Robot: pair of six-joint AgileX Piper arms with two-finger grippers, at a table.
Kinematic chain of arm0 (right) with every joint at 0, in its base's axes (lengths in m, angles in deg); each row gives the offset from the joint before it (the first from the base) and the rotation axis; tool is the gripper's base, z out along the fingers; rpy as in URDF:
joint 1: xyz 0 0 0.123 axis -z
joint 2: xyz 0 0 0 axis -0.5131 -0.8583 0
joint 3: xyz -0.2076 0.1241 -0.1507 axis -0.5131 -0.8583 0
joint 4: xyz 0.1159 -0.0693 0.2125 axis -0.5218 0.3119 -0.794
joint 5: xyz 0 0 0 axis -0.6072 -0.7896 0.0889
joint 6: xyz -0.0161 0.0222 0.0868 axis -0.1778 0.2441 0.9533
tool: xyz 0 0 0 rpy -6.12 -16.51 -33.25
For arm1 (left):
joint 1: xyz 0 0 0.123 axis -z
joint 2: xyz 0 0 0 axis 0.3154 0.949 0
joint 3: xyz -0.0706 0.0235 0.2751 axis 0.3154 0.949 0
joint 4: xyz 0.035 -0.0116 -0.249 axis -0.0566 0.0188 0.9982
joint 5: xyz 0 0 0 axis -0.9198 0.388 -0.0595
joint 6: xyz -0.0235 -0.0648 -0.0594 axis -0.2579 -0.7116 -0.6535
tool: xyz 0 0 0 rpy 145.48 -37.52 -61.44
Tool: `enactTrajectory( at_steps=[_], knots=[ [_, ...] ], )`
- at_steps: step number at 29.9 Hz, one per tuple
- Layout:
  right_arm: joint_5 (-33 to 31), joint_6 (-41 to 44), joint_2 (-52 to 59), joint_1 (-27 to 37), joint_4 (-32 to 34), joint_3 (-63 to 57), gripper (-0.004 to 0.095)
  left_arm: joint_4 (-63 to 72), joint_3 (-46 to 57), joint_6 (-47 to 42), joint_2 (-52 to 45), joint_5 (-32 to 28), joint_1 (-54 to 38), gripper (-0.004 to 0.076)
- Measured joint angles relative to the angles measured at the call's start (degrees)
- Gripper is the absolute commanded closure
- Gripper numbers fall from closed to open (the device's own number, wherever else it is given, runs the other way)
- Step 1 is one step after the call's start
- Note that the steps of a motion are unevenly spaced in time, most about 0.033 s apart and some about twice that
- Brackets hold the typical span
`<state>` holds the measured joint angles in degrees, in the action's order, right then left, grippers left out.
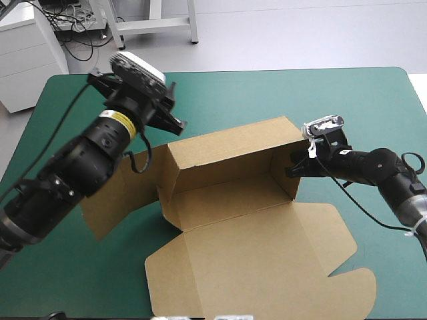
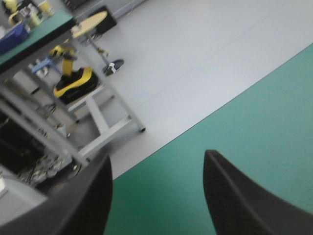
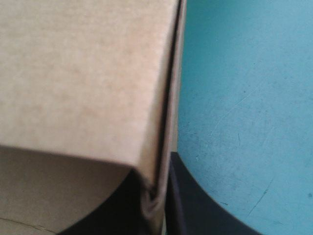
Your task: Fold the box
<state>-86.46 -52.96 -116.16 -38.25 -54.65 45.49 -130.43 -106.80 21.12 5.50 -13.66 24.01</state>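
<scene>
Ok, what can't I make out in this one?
High view: the left arm hides part of the box, its left flap.
Left wrist view: no box, only the open left hand over the teal-green cover.
Right wrist view: the box wall covers the tip of one right hand finger.

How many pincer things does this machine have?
2. The left pincer hangs open over the table, off the box; the right pincer is shut on the box's right end wall.
</scene>
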Motion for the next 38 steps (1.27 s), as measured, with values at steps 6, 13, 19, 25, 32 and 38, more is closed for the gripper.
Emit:
enactTrajectory(
  at_steps=[6, 13, 19, 25, 32, 38],
  knots=[
    [0.0, 0.9, 0.0, 0.0, 0.1, 0.0, 0.0926, 16.9, -4.2, 12.1, 0.7, 7.2, -20.2, 0.0330],
    [-1.6, 5.4, 0.0, 0.0, 5.4, 1.5, 0.0926, 29.4, -2.8, 17.6, 0.8, 19.2, -41.9, 0.0331],
    [-6.7, 16.2, 0.0, 0.0, 15.0, 7.3, 0.0926, 41.6, 2.9, 24.3, 0.8, 22.2, -53.1, 0.0332],
    [-13.2, 24.6, 0.0, -0.1, 23.2, 14.6, 0.0926, 47.6, 9.8, 27.5, 0.8, 22.7, -54.6, 0.0350],
    [-20.8, 32.5, 0.0, -0.2, 31.3, 21.5, 0.0926, 51.4, 14.3, 29.2, 0.8, 22.7, -54.6, 0.0358],
    [-25.4, 36.1, -1.7, -0.3, 35.8, 24.0, 0.0926, 51.7, 14.4, 30.0, 0.8, 22.0, -54.6, 0.0359]
  ],
)
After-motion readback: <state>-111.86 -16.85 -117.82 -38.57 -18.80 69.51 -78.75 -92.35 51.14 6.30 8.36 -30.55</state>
